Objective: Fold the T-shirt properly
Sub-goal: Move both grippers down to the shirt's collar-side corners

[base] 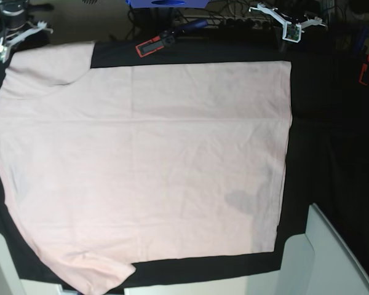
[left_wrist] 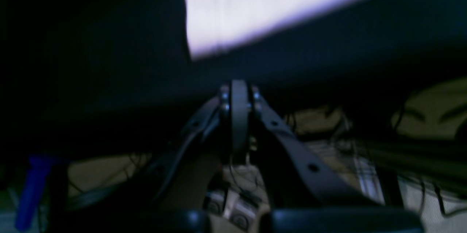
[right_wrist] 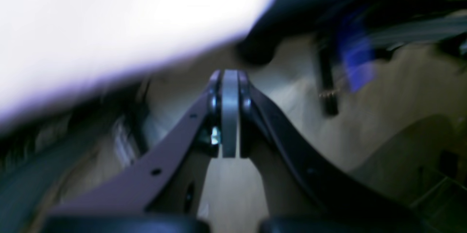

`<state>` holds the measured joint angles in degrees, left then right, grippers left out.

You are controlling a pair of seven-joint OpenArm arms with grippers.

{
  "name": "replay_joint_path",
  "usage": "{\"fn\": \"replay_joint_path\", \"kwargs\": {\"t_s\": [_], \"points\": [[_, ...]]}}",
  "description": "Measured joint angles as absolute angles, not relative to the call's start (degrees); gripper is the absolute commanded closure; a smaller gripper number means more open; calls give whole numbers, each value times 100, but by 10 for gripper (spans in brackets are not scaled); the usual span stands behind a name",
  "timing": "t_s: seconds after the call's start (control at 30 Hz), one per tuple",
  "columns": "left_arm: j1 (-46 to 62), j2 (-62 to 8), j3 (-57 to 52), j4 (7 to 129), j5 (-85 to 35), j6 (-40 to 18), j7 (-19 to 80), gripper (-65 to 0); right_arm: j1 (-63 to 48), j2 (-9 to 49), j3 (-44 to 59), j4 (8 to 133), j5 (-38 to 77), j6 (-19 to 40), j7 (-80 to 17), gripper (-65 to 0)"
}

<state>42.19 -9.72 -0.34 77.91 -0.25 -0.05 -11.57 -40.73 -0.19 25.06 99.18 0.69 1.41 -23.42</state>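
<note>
Looking down, I see the pink T-shirt flat on the black table cloth, cloth bare at right; left gripper and right gripper both closed, empty.

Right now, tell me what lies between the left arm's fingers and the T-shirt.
Only bare black table cloth, seen in the base view, separates the shut left gripper from the T-shirt.

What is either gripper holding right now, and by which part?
Nothing. The left gripper and right gripper are both shut on nothing, off the T-shirt, which lies flat on the table cloth.
</note>
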Motion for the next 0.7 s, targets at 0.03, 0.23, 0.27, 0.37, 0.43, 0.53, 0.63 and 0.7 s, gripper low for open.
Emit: {"fn": "replay_joint_path", "kwargs": {"t_s": [0.03, 0.23, 0.27, 0.37, 0.43, 0.53, 0.63, 0.7], "points": [[4228, -969, -32, 7835, -27, -1, -1142, 0, -3922, -1, 2703, 9977, 51, 443, -2467, 0], [4040, -858, -377, 7887, -270, -16, -967, -8, -2755, -119, 3986, 10064, 10, 3004, -3651, -109], [3957, -843, -464, 7913, -447, 3, -799, -25, -2447, -115, 4224, 10057, 30, 3326, -3892, -152], [3667, -941, -569, 8106, -733, -30, 3, -76, -1697, -86, 4939, 10099, 93, 4058, -4587, -290], [3509, -1232, -589, 8346, -932, -34, 294, -92, -1310, -115, 5290, 10099, -1, 3966, -5181, -358], [3234, -1699, -633, 8475, -1365, 1, 543, -92, -895, -80, 5684, 10099, -5, 3983, -5653, -367], [3081, -1911, -635, 8501, -1798, -5, 587, -91, -676, -97, 5752, 10062, 25, 3988, -5885, -370], [2998, -1942, -593, 8495, -1962, -19, 622, -89, -683, -115, 5767, 10062, 51, 4007, -5905, -370]]}}
